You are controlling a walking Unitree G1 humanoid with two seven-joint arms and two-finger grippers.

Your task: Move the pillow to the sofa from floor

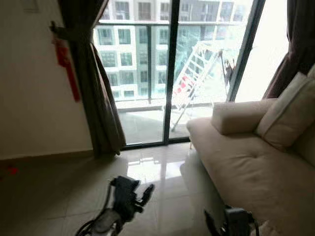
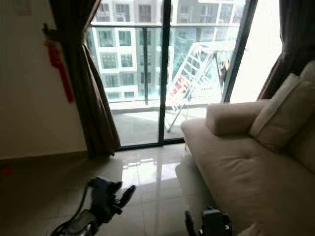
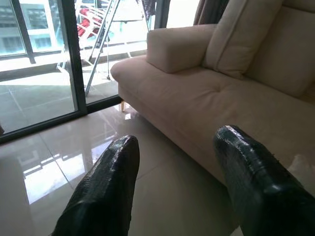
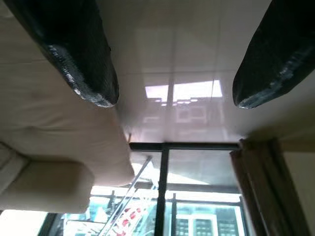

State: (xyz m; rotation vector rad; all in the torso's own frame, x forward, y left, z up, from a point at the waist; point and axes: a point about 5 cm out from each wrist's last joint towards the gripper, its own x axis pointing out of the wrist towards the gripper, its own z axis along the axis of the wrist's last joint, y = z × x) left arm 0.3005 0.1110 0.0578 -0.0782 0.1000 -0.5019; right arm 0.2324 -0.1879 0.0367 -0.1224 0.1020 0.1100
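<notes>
A beige sofa [image 1: 246, 167] stands on the right, its far end near the balcony door. A beige pillow [image 1: 290, 110] leans against its backrest beside the rounded armrest [image 1: 241, 118]. The same pillow [image 3: 241, 34] and the seat are in the left wrist view. My left gripper [image 1: 142, 194] hangs low over the glossy tile floor to the left of the sofa, open and empty, its fingers [image 3: 108, 187] apart. My right gripper [image 1: 231, 221] sits low by the sofa's front edge, open with nothing between its fingers [image 4: 83, 59]. A pale patch [image 1: 268, 230] beside it is too cropped to identify.
A glass sliding door [image 1: 170, 73] with a dark frame closes off the balcony, where a white drying rack [image 1: 197, 73] stands. Dark curtains [image 1: 96, 88] hang at both sides. A red ornament [image 1: 66, 61] hangs on the left wall. Shiny tiles [image 1: 74, 187] lie open to the left.
</notes>
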